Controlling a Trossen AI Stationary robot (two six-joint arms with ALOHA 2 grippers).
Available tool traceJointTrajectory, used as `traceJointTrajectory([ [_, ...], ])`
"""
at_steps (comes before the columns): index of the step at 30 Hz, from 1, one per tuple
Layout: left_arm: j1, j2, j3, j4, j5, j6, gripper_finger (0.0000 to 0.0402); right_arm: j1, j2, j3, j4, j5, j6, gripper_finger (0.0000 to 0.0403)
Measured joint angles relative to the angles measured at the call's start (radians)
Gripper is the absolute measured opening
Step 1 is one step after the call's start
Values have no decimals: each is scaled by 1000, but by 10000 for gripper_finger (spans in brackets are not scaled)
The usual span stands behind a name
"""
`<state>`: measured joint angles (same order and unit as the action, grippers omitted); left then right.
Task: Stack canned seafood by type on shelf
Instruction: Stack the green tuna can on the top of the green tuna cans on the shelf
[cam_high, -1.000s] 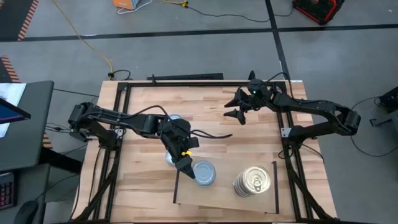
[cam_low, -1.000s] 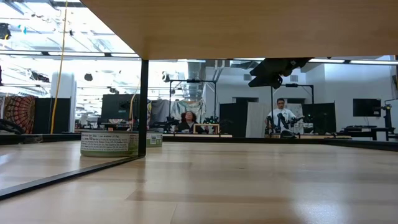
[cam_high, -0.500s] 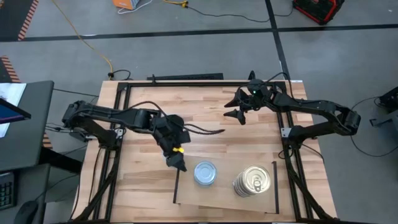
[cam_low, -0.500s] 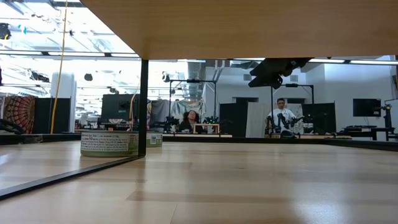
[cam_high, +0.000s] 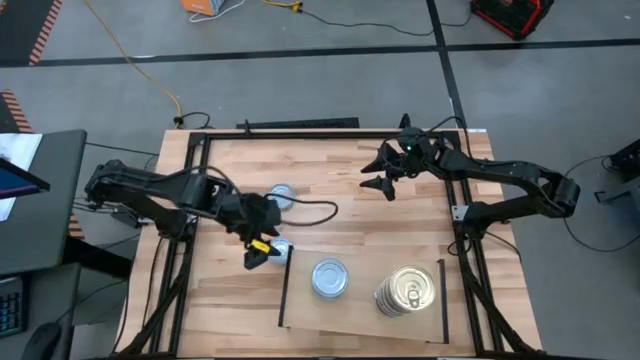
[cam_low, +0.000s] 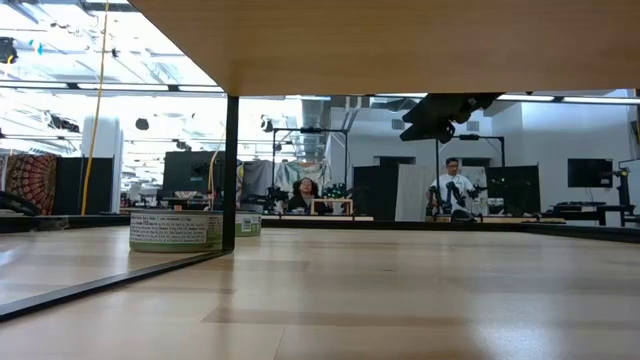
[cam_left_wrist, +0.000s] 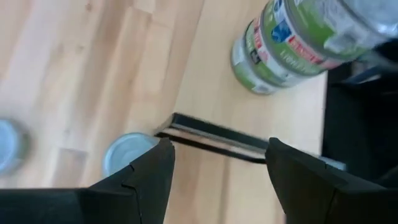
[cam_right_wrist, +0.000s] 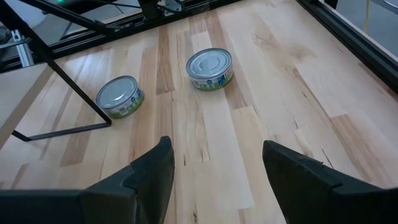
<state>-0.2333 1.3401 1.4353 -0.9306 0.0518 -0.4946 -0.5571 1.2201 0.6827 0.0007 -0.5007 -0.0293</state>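
High view shows me the left gripper (cam_high: 256, 257) empty, fingers apart, over a silvery-blue tin (cam_high: 279, 250) just outside the shelf (cam_high: 360, 318). On the shelf I see a silvery-blue stack (cam_high: 329, 279) beside a gold-lidded stack (cam_high: 405, 291). My right gripper (cam_high: 376, 172) waits open at the far side, holding nothing.

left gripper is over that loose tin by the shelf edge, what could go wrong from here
1. The left gripper, open and empty, sits close beside a loose tin near the shelf's black strip; a low approach might knock the tin into the strip.
2. The gold stack is tall, and the silver stack stands close by; a wide swing while placing could topple either.
3. The right gripper waits far off, so it seems no hazard.
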Motion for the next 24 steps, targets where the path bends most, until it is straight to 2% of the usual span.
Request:
traceJointTrajectory([
  [6, -113, -51, -49, -28, -157, -23, 223, -1, 0, 0, -5, 2, 2, 270],
  [14, -284, -226, -355, 30, -425, -210, 175, -1, 0, 0, -14, 4, 30, 270],
  [19, -340, -269, -537, 74, -454, -276, 165, -17, 0, 0, -14, 4, 47, 270],
  [24, -343, -241, -662, 109, -463, -270, 165, -35, 0, 0, -20, 5, 223, 270],
])
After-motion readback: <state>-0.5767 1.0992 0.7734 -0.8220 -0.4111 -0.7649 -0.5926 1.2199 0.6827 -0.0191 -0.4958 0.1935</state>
